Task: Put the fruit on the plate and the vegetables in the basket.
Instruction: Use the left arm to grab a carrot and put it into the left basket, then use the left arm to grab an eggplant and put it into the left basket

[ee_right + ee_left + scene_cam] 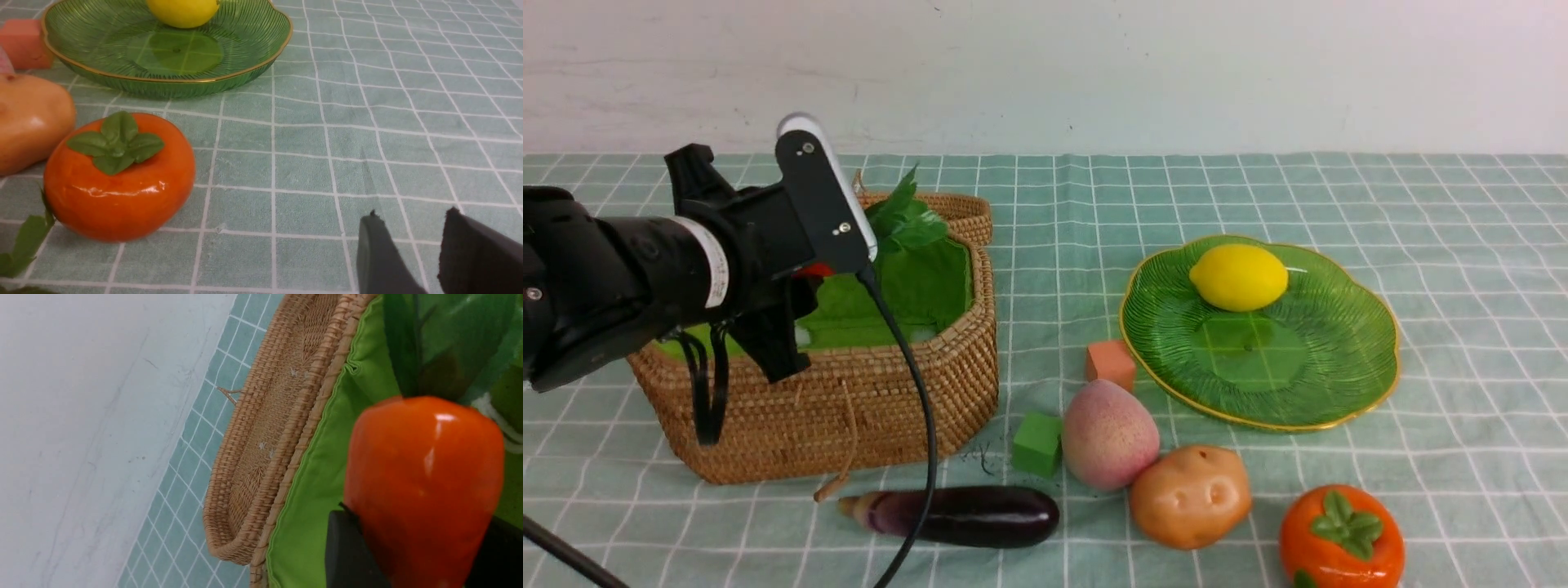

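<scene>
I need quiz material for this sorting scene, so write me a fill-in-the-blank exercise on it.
1. The only fruit on the plate is the ____.
2. The left gripper is shut on the ____ over the basket.
3. The potato lies between the peach and the ____.
4. The right gripper is ____ and empty.
Missing words: lemon; carrot; persimmon; open.

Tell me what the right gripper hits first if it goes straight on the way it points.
Right gripper: probably only bare tablecloth ahead; the plate and persimmon sit off to one side, though depth is unclear.
</scene>
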{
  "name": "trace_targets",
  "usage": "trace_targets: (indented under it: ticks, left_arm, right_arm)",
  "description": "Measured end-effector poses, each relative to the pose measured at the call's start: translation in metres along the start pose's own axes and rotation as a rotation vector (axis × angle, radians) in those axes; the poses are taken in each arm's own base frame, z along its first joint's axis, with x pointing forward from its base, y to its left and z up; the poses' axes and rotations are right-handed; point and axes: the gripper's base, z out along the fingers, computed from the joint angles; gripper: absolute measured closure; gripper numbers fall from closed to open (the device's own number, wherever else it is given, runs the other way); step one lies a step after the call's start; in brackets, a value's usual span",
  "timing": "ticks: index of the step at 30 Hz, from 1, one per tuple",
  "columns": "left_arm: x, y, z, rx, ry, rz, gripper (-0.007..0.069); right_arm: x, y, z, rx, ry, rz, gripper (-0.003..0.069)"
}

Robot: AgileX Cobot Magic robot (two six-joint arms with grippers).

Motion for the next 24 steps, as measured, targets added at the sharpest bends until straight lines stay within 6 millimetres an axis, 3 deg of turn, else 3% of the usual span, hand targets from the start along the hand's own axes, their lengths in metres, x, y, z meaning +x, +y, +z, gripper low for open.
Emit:
trace_targets:
  ticks: [4, 6, 11, 13, 21, 24]
  left_arm:
    - [0.000, 0.000, 0.000, 0.000, -0.001, -0.027, 0.0282]
    - [0.000, 0.000, 0.000, 0.000, -0.002, -0.032, 0.0234]
    - [0.000, 0.000, 0.000, 0.000, -0.002, -0.036, 0.0013]
    - [0.000, 0.000, 0.000, 0.000, 0.000, -0.037, -0.0029]
    - [0.003, -0.003, -0.008, 0.025, 0.079, -0.166, -0.0002]
    - [-0.012, -0.012, -0.028, 0.069, 0.065, -0.305, 0.0064]
  right_arm:
    - [0.000, 0.000, 0.000, 0.000, 0.000, 0.000, 0.0419]
    - [0.000, 0.000, 0.000, 0.000, 0.000, 0.000, 0.0419]
    - [0.000, 0.000, 0.000, 0.000, 0.000, 0.000, 0.0419]
    - [0.000, 0.000, 0.000, 0.000, 0.000, 0.000, 0.0419]
    - [0.000, 0.000, 0.000, 0.000, 0.000, 0.000, 0.0419]
    - [0.000, 0.000, 0.000, 0.000, 0.000, 0.000, 0.0419]
